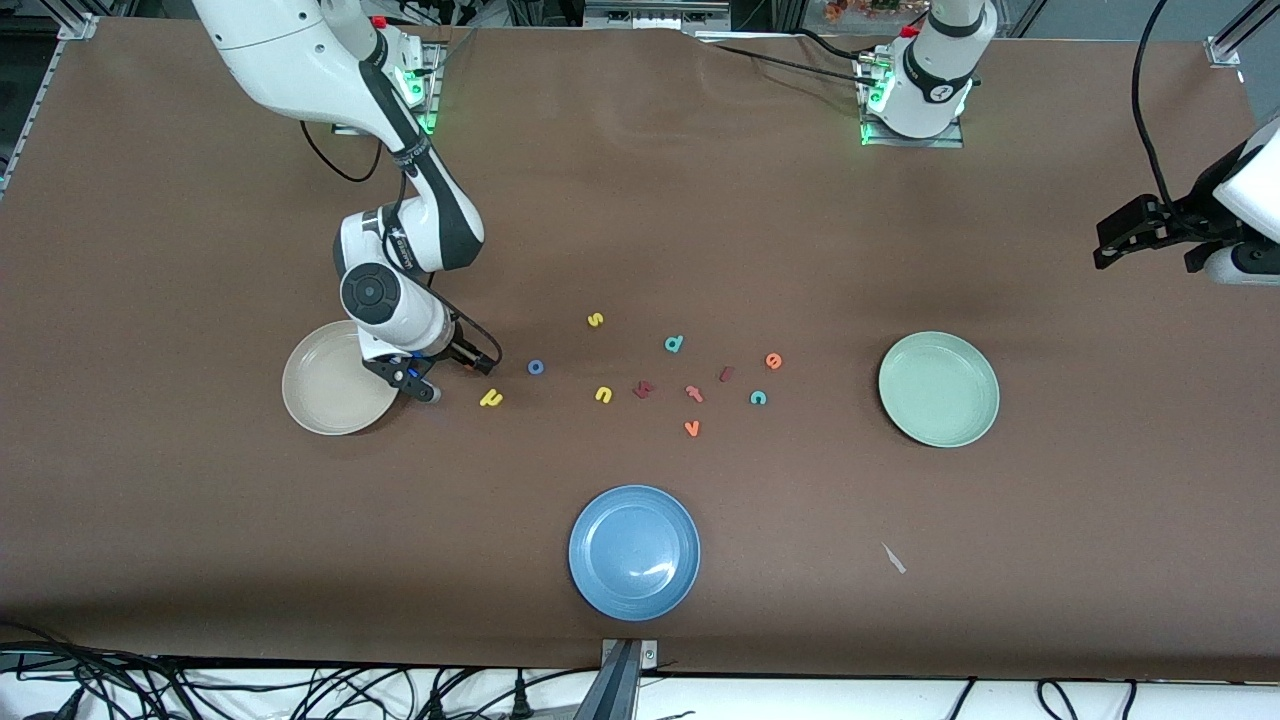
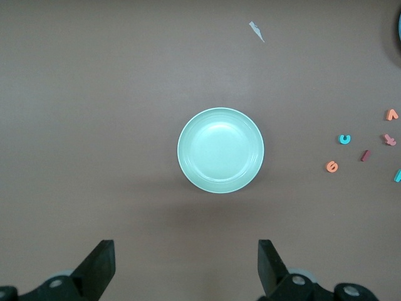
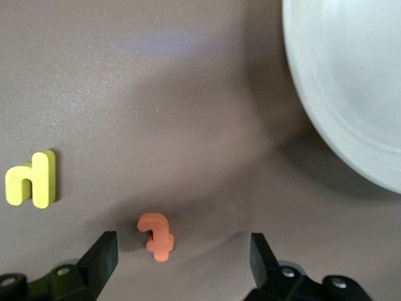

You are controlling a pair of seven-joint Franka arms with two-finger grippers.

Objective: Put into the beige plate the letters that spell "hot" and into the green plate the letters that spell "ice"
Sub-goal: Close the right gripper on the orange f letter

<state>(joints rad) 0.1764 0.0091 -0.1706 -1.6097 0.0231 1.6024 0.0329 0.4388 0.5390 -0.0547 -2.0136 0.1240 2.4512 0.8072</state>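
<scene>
My right gripper (image 3: 180,257) is open and low over the table beside the beige plate (image 3: 351,81), its fingers standing apart on either side of the orange t (image 3: 156,236). The t lies flat and nothing touches it. The yellow h (image 3: 31,180) lies just past it. In the front view the right gripper (image 1: 447,375) hides the t. Near it are the beige plate (image 1: 330,400), the h (image 1: 490,398) and the blue o (image 1: 535,367). The dark red i (image 1: 727,374), orange e (image 1: 773,360) and teal c (image 1: 758,398) lie toward the green plate (image 1: 938,388). My left gripper (image 2: 185,266) waits open and empty, high by the green plate (image 2: 220,150).
A blue plate (image 1: 634,551) sits nearest the front camera. Other loose letters lie mid-table: a yellow s (image 1: 595,320), a yellow arch (image 1: 603,394), a dark red angular letter (image 1: 643,389), a teal d (image 1: 674,344), a reddish t (image 1: 694,393) and an orange v (image 1: 691,428). A paper scrap (image 1: 893,558) lies near the front.
</scene>
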